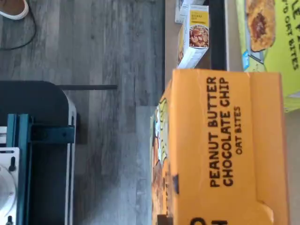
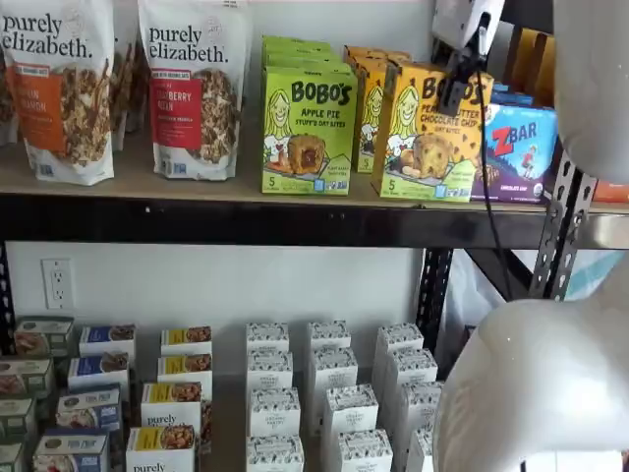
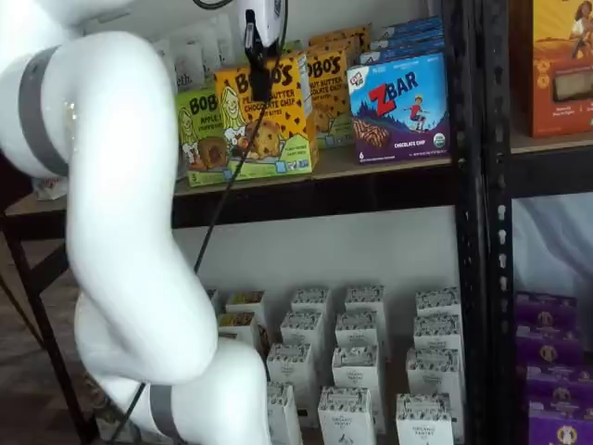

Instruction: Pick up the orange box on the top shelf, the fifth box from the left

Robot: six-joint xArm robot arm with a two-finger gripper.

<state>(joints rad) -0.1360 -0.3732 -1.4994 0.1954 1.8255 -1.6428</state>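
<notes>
The black fingers (image 3: 260, 82) are closed on the tilted orange box (image 3: 269, 116), over the top shelf (image 3: 389, 159).

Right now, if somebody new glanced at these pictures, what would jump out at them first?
Probably the big white robot arm filling the foreground in both shelf views. Next, the orange box of Bobo's peanut butter chocolate chip oat bites at the front of the top shelf, with the hand closed on its upper edge; it sits slightly tilted between the lime-green Bobo's box and the blue ZBar box.
</notes>
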